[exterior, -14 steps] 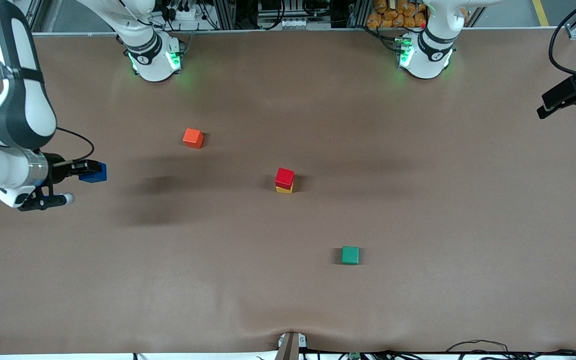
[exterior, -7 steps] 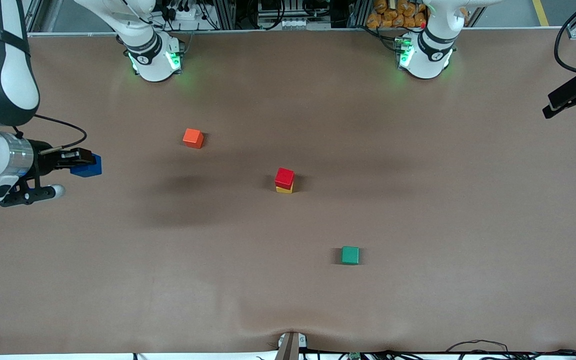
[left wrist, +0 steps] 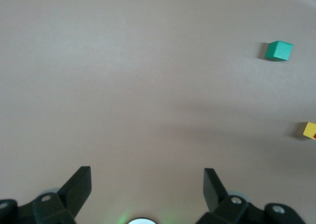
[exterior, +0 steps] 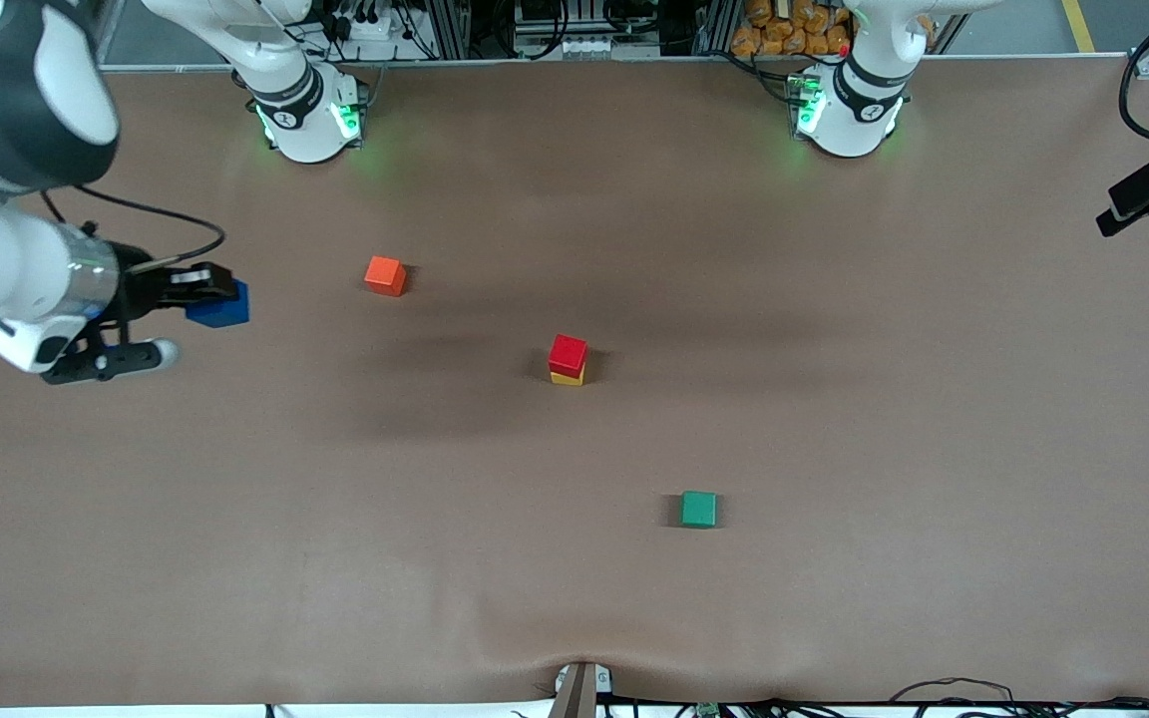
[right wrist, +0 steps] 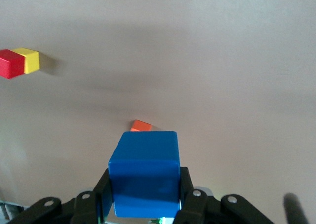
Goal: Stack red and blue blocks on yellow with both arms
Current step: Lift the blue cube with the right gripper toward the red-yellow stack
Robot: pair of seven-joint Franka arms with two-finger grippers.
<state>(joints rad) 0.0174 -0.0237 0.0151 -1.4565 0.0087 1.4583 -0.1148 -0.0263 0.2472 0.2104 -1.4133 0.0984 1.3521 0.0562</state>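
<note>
1. The bench [exterior: 834, 419] is covered with a matte brown sheet, smooth apart from a slight wrinkle at its six o'clock edge.
2. The right pincer [exterior: 203, 297], up in the air over the nine o'clock end of the bench, is clamped on the blue block [exterior: 220, 304], gripped on two flat opposing faces.
3. The left pincer [left wrist: 147, 184] is parked with jaws wide and empty over the three o'clock edge; that arm waits.
4. The red block [exterior: 568, 354] sits squarely on the yellow block [exterior: 567, 378] at the bench's centre.
5. The blocks look rigid, light and hard-edged, with smooth painted faces; slipping is judged possible, so a centred side grip suits them.
6. An orange-red cube [exterior: 385, 275] lies at ten o'clock from the stack, a green cube [exterior: 698, 509] at four o'clock.
</note>
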